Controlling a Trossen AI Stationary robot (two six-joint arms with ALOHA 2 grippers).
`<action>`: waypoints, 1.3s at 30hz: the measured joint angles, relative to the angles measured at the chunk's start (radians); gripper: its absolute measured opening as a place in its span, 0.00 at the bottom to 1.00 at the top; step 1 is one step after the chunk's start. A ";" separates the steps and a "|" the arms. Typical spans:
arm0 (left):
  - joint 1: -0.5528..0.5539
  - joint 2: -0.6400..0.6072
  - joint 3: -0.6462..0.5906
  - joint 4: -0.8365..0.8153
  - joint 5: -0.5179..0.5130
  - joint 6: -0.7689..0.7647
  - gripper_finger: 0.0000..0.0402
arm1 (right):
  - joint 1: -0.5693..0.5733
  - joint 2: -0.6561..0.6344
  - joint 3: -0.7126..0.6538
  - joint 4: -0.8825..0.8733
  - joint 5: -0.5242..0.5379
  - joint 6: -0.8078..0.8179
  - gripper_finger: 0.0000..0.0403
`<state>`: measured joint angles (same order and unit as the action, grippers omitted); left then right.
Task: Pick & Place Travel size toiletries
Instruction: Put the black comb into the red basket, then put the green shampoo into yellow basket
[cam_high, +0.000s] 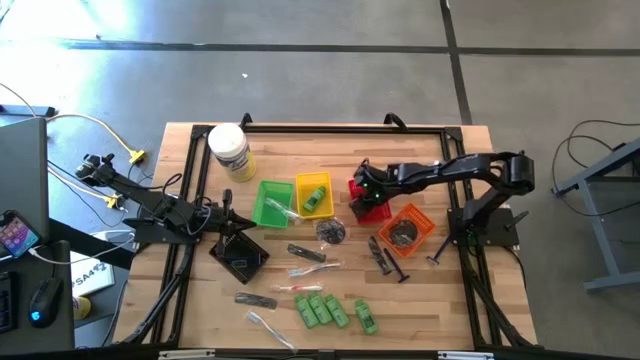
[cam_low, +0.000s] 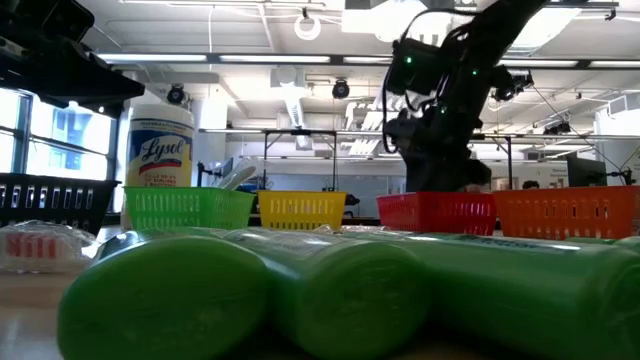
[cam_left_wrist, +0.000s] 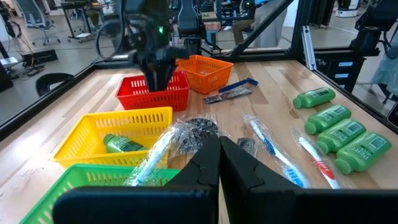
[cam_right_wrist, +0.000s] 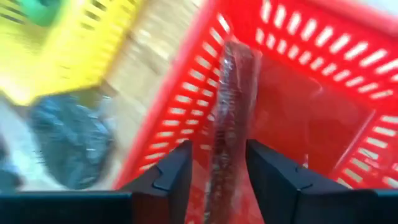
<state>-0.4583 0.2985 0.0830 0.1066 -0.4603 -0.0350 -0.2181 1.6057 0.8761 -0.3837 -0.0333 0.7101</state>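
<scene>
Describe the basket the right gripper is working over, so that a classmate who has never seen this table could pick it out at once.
On the wooden table, four small baskets stand in a rough row across the middle. Go to the red basket, third from the left arm's side, under the right gripper. Its neighbours are the yellow basket and the orange basket; it alone is red.

Wooden desk (cam_high: 440, 290), white jar (cam_high: 229, 150) at its far left corner, green (cam_high: 268, 205), yellow (cam_high: 314, 194), red (cam_high: 372, 207), orange (cam_high: 410, 228) baskets mid-desk, black basket (cam_high: 240, 256) left, green bottles (cam_high: 322, 309) near front edge.
</scene>
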 joint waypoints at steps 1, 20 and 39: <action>0.000 0.000 0.000 0.000 0.000 0.000 0.00 | 0.002 -0.016 0.000 0.000 0.002 -0.001 0.37; 0.000 0.000 0.000 0.026 -0.004 0.003 0.00 | 0.292 -0.681 -0.188 0.481 0.209 -0.477 0.28; 0.000 0.000 0.000 0.043 -0.043 0.031 0.00 | 0.311 -1.019 -0.846 1.132 0.181 -0.498 0.01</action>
<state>-0.4583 0.2989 0.0830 0.1501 -0.5033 -0.0044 0.0924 0.5862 0.0303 0.7483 0.1476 0.2126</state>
